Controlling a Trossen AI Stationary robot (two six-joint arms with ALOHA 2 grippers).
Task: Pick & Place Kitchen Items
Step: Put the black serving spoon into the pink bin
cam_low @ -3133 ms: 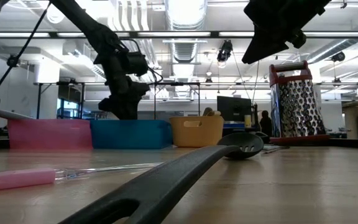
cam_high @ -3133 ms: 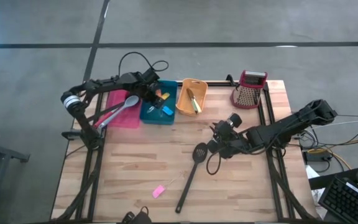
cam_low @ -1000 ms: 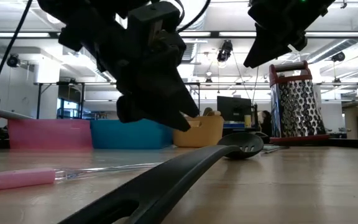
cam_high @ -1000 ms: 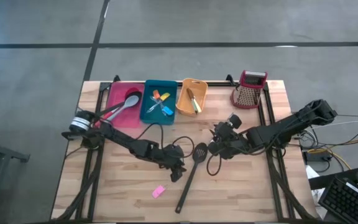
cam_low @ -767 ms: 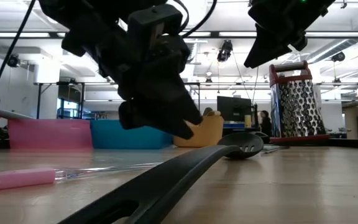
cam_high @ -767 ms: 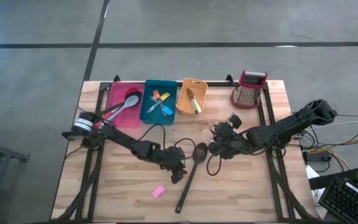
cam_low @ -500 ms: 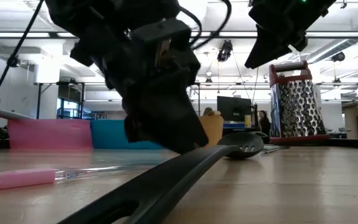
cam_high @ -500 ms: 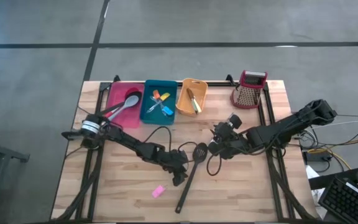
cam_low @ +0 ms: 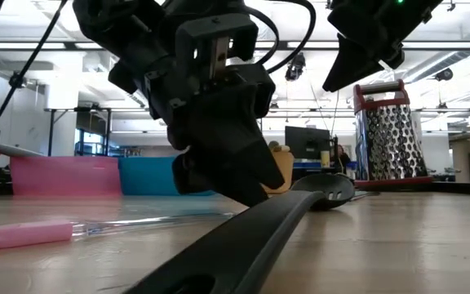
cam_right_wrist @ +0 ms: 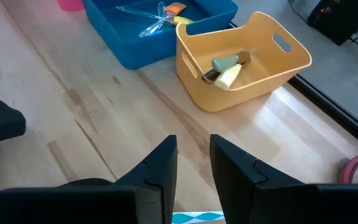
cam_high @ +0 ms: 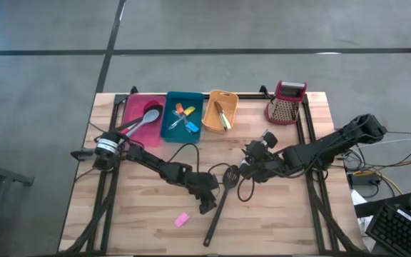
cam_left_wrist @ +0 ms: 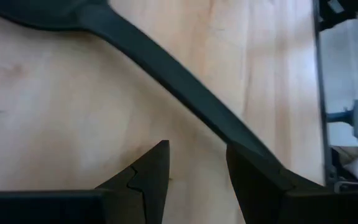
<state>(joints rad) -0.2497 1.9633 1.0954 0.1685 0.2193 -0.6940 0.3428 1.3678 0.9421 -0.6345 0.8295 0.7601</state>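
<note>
Meanwhile, left end effector (cam_high: 207,205) gapes beside slotted spoon (cam_high: 220,202); orange bin (cam_right_wrist: 244,62) holds two tools.

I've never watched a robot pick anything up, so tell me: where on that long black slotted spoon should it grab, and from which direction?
Best on the straight handle of the black slotted spoon, near the middle, coming down from above. It lies flat on the table, and the handle is narrow enough to fit between the fingers, unlike the wide slotted head. The left gripper is already there, fingers open beside the handle. The right gripper waits near the head.
</note>
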